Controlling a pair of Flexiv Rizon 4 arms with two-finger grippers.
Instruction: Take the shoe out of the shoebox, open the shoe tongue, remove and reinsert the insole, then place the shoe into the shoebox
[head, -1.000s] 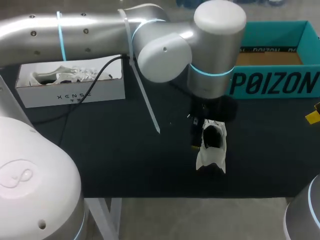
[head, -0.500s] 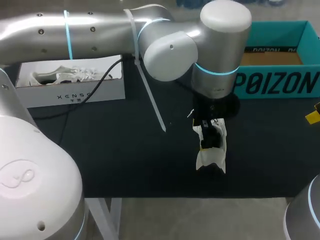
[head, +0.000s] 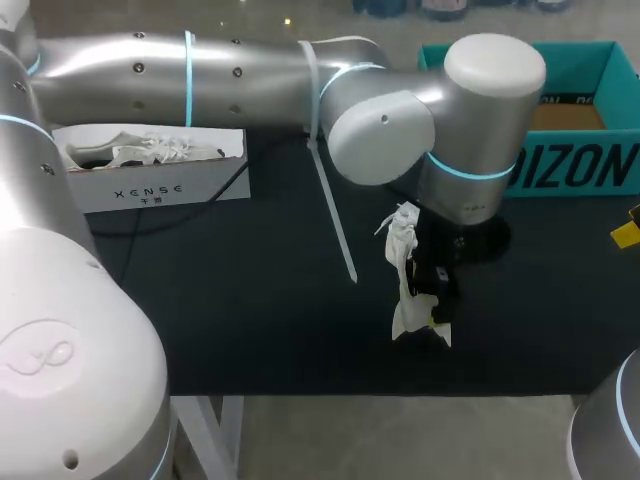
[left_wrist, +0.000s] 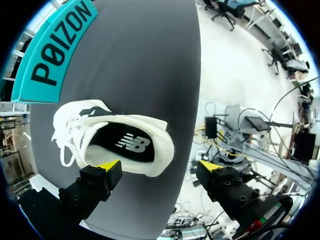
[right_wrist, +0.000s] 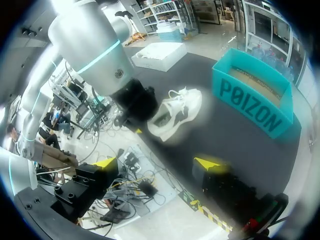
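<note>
The white lace-up sneaker (head: 405, 300) lies on the black table mat (head: 250, 300), right of the middle and toward the near edge. It is out of the teal cardboard shoebox (head: 570, 170), which stands at the far right. We judge the step in hand to be getting at the black insole (left_wrist: 127, 145).

Our left gripper (left_wrist: 160, 166) hangs at the heel end with its jaws wide and nothing held. To do this well, we would slip one fingertip under the insole's heel edge and close on that edge alone, not on the collar. We would then lift slowly, since so light a shoe may slide or tip. Our right gripper (right_wrist: 156, 162), also wide and empty, is well apart on the near side, and it could steady the toe.

In the head view our left arm (head: 250, 60) hides the fingers and the shoe's opening. The left wrist view shows the insole seated inside and the laces bunched at the far end. The right wrist view adds the left arm's wrist close against the shoe.
</note>
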